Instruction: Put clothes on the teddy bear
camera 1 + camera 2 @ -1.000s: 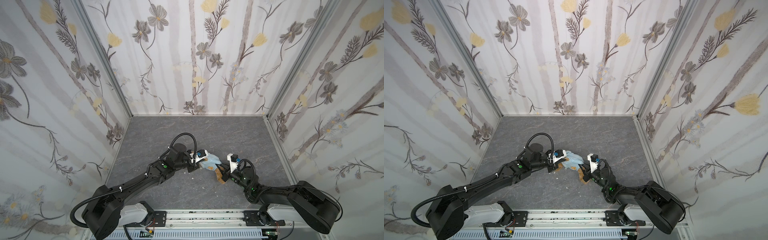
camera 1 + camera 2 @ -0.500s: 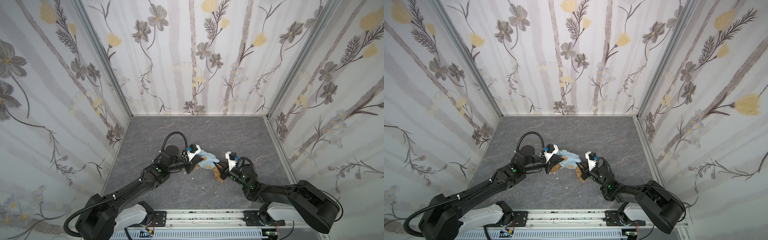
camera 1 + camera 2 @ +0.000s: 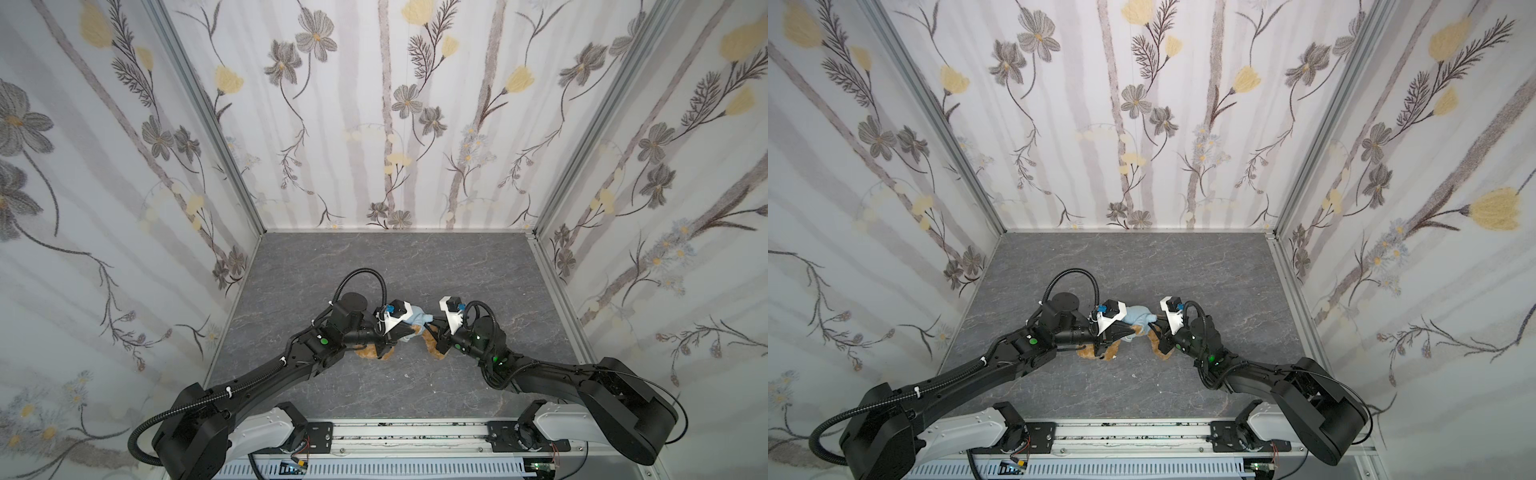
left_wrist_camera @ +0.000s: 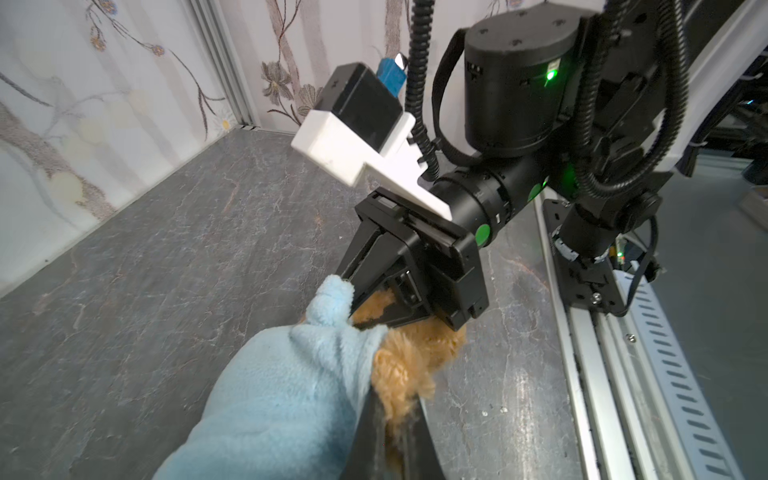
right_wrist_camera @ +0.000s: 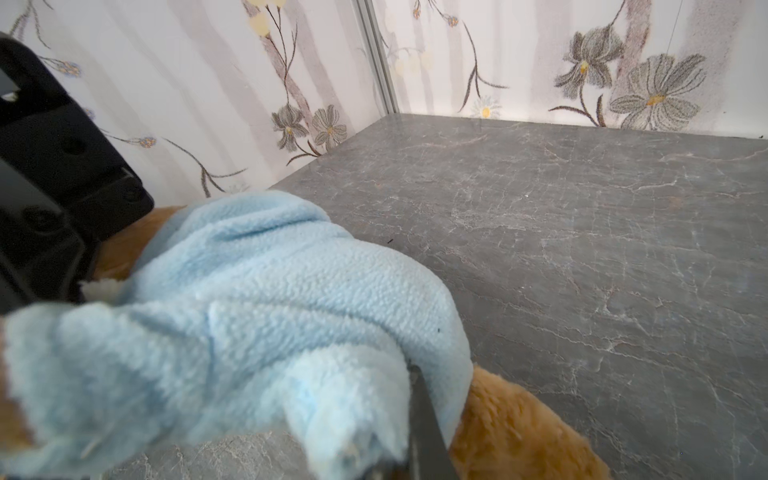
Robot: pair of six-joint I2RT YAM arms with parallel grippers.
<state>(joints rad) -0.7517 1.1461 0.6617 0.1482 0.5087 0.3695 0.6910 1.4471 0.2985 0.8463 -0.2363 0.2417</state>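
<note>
Pulling from both sides, the left gripper and the right gripper are both closed on the light-blue fleece top. The left one grips at its hem, where fur shows between the fingers. The teddy bear is held up above the middle of the grey table, slightly toward 6 o'clock. Since a second ago the left wrist drew slightly toward 6 o'clock and more golden fur appears under it, while the top stayed in place. Probably the garment covers the body only partly, so the dressing is not finished.
</note>
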